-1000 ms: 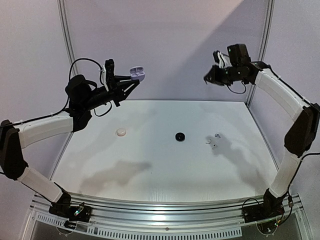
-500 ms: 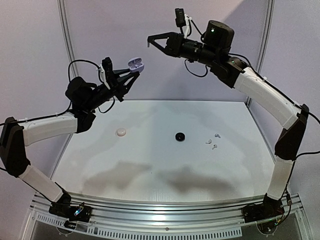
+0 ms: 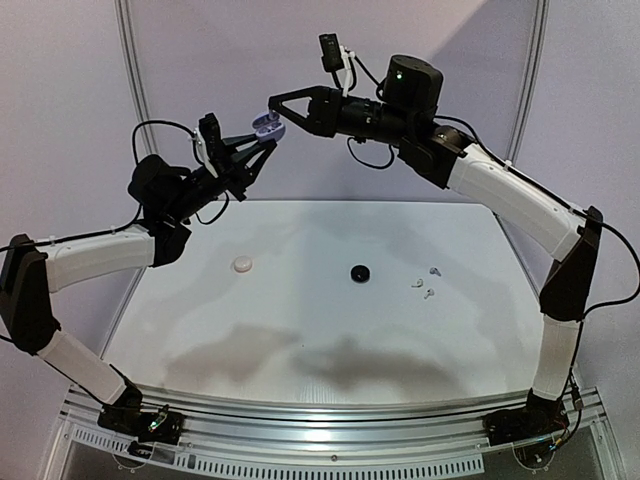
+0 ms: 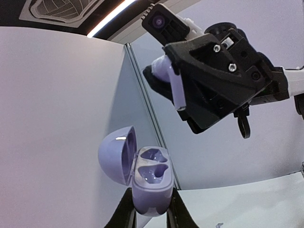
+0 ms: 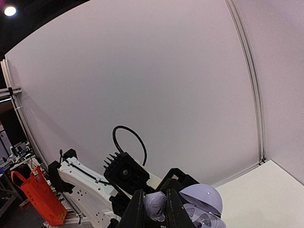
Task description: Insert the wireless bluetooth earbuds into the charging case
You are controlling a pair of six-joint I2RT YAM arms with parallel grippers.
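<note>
My left gripper [image 4: 151,210] is shut on the base of a pale lavender charging case [image 4: 152,183], held high in the air with its lid [image 4: 115,154] open. Both of its sockets are empty. My right gripper [image 5: 154,211] is shut on a lavender earbud [image 5: 155,205], also raised, just above and to the right of the case [image 3: 266,125]. In the left wrist view the earbud [image 4: 174,85] hangs above the open case, apart from it. In the top view the right gripper [image 3: 277,112] nearly meets the left gripper [image 3: 260,142].
On the white table [image 3: 300,330] lie a white round case [image 3: 242,264], a black round case [image 3: 360,272] and some small white earbuds [image 3: 424,284] at the right. Pale walls close in the back and sides. An orange bag [image 5: 38,197] stands beyond the cell.
My right arm has swung from the far right across to the left, bringing the earbud up to the case. The left arm has raised the case slightly.
</note>
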